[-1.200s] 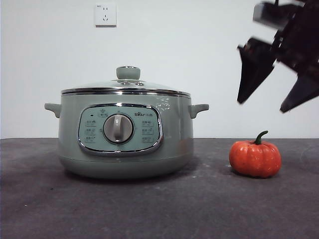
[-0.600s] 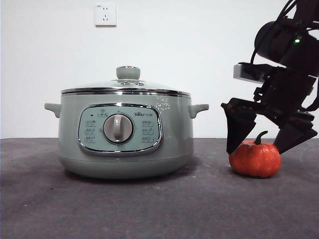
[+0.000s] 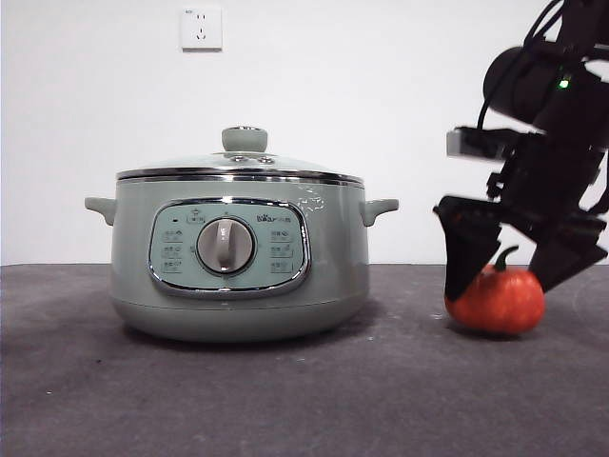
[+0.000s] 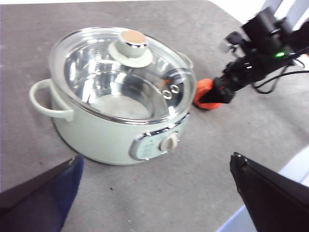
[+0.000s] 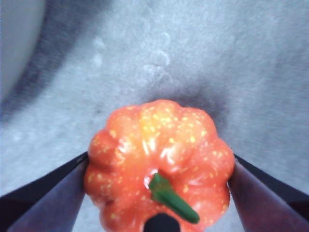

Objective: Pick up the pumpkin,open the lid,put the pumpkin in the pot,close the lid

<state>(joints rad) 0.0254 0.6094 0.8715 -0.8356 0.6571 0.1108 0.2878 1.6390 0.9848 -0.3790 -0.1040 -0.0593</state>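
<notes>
While tilted, right claw point(image 3: 504, 271) straddles pumpkin point(image 3: 499, 301).

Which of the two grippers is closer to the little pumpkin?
The right. The right gripper has one jaw on each side of the pumpkin on the table. The left gripper hangs far off, on the other side of the pot.

Sage-green pot point(image 3: 238, 286), orange-red yellow-speckled pumpkin point(image 5: 159, 159) with green stem point(image 5: 171, 200), black gripper point(image 3: 509, 276), dark grey table point(image 3: 285, 400)
</notes>
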